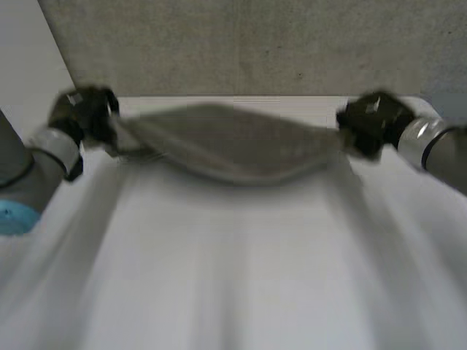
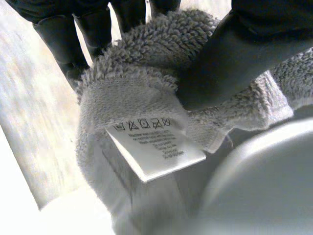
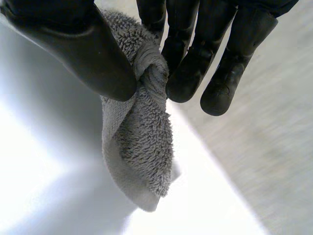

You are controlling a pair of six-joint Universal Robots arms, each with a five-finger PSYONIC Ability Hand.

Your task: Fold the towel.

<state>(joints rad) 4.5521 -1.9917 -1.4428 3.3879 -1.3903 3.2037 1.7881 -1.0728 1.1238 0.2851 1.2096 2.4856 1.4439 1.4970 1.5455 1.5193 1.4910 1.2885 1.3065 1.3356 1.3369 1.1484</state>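
A grey towel (image 1: 233, 149) of rough, looped terry cloth is baring a smooth white printed label (image 2: 155, 147). The right hand (image 3: 93, 54) is showing smooth, faintly glossy black fingers (image 3: 188, 63). The white desk (image 1: 233, 277) is looking smooth and matt.

The towel (image 1: 233, 149) spans between left robot hand (image 1: 87, 113) and right robot hand (image 1: 372, 122) (an end in each), over the table (image 1: 233, 284).
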